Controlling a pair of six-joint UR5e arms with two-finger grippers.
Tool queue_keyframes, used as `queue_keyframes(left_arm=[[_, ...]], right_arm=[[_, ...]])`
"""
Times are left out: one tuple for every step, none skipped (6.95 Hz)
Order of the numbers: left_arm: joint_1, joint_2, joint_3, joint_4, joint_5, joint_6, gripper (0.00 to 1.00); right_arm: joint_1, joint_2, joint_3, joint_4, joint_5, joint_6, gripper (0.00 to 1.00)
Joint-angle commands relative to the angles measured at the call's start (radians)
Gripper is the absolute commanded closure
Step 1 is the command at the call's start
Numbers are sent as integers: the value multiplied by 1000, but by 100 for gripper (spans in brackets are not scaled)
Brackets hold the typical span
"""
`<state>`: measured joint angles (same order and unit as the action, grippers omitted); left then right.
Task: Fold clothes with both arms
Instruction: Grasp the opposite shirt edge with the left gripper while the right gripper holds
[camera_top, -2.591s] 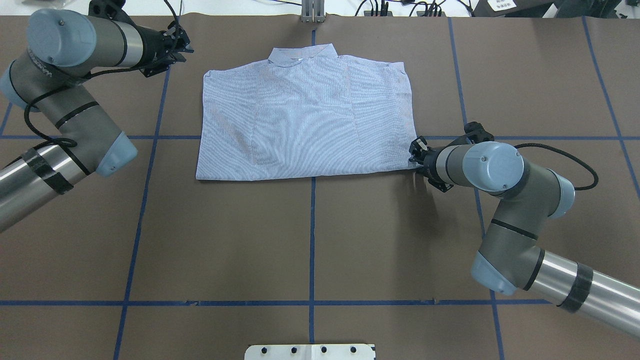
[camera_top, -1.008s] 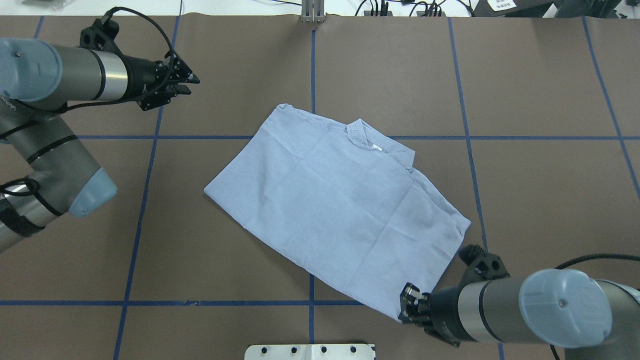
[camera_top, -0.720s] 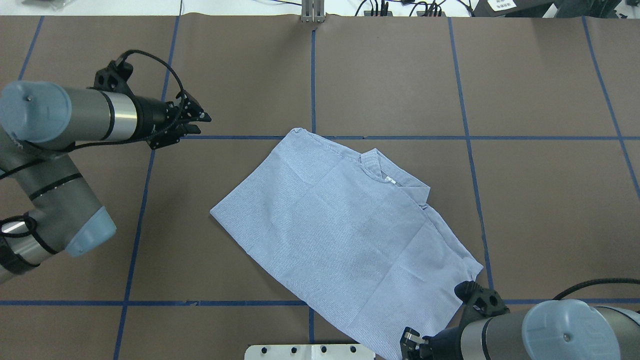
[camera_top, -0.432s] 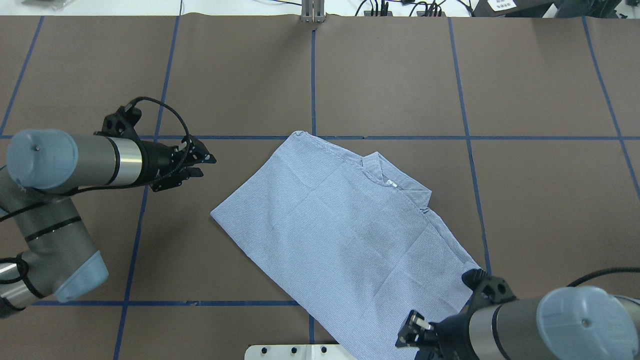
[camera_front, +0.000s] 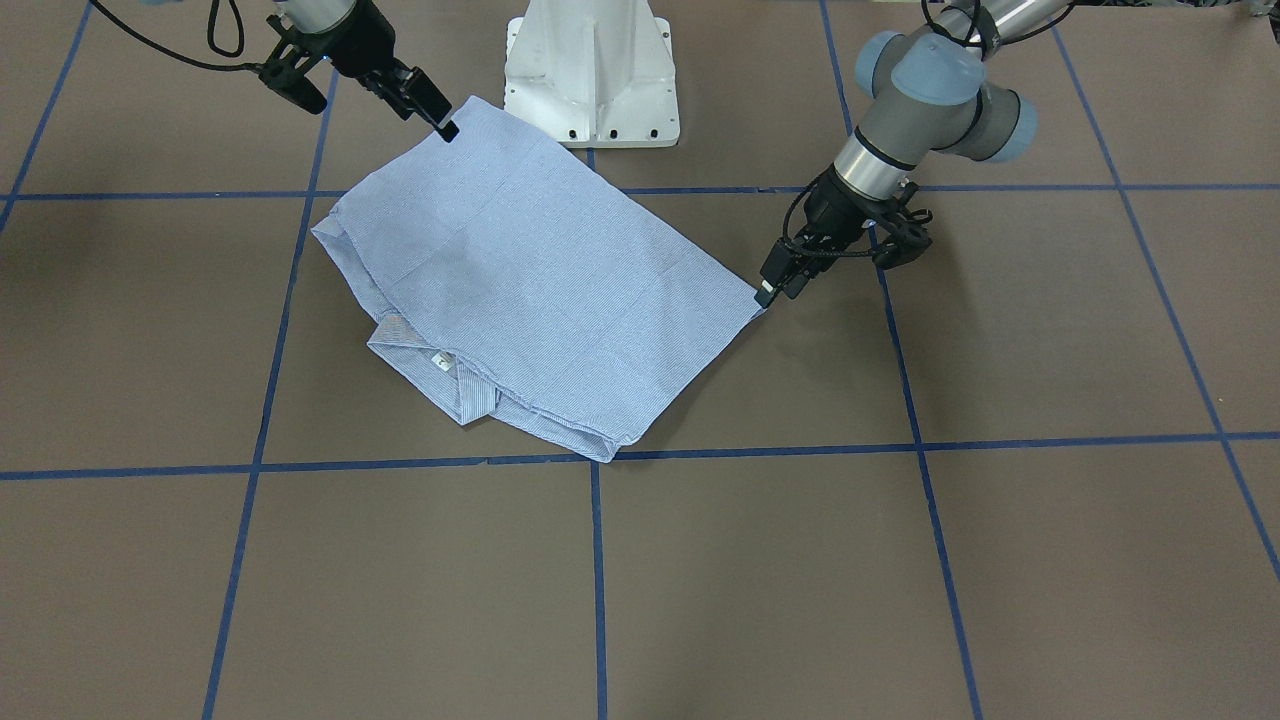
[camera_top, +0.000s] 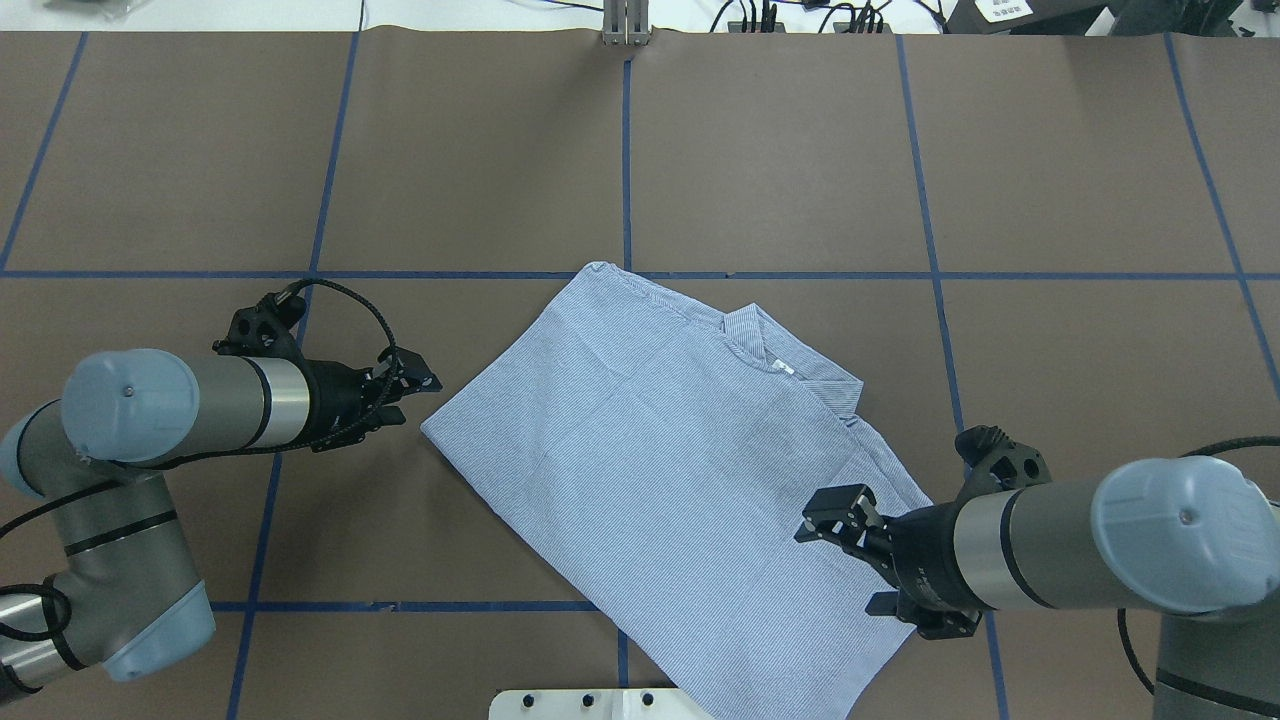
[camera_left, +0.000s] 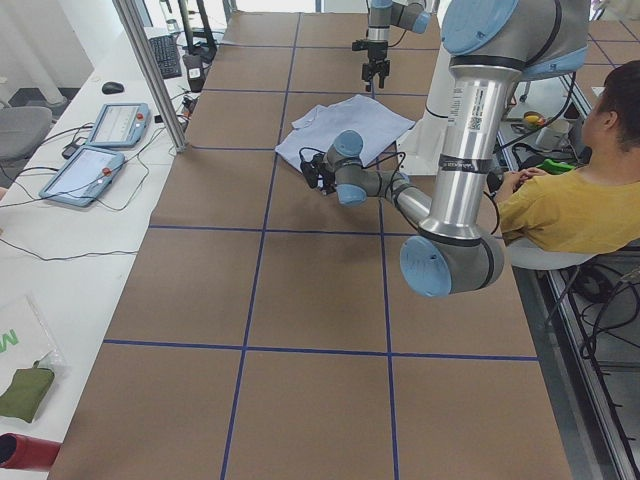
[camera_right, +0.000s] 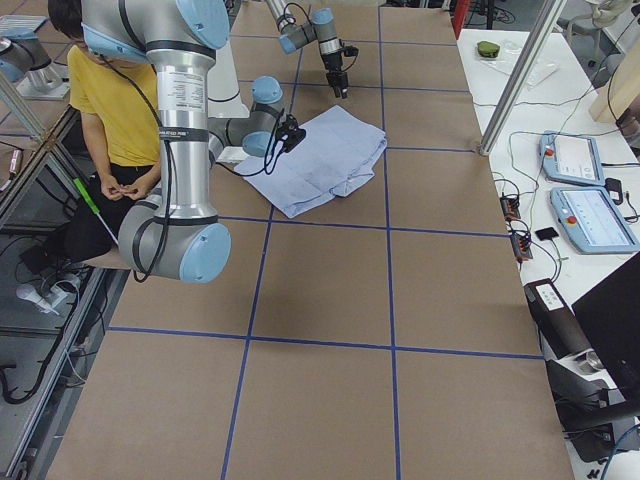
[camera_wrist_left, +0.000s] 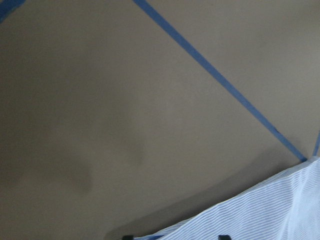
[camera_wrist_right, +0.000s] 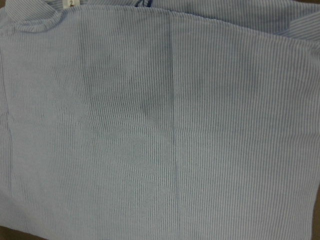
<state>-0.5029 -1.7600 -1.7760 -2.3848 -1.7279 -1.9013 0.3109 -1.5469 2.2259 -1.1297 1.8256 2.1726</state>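
One shirt (camera_top: 660, 470), two arms (left arm (camera_top: 180, 410), right arm (camera_top: 1060, 550)), one seated person (camera_left: 570, 200), one white pedestal (camera_front: 590, 70)

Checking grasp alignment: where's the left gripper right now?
Overhead view, left half: the left gripper is right beside the shirt's leftmost corner, fingers apart. Whether it touches the cloth can't be told.

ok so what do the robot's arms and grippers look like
The left arm and right arm are silver-grey tubes with rounded light blue joint caps and thin black bands. A black cable loops along each wrist. The left gripper and right gripper are black, two-fingered and angular.
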Motion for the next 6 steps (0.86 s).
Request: queue_keyframes(left_arm=[[30,-10,7,24,11,-1,35],[35,-12,12,24,21,-1,35],[50,-13,16,24,31,-1,35],[52,-27,30,24,31,-1,35],[52,-48,58,26,31,-1,35],[52,-49,64,24,33,-1,37]], right_arm=[[17,36,-46,1,0,-2,0],[19,36,-48,1,-2,-2,0],[23,36,-48,1,-2,-2,0],[25,36,-51,1,-3,-2,0],[25,36,-57,1,-6,-2,0],[25,36,-55,1,-6,-2,0]])
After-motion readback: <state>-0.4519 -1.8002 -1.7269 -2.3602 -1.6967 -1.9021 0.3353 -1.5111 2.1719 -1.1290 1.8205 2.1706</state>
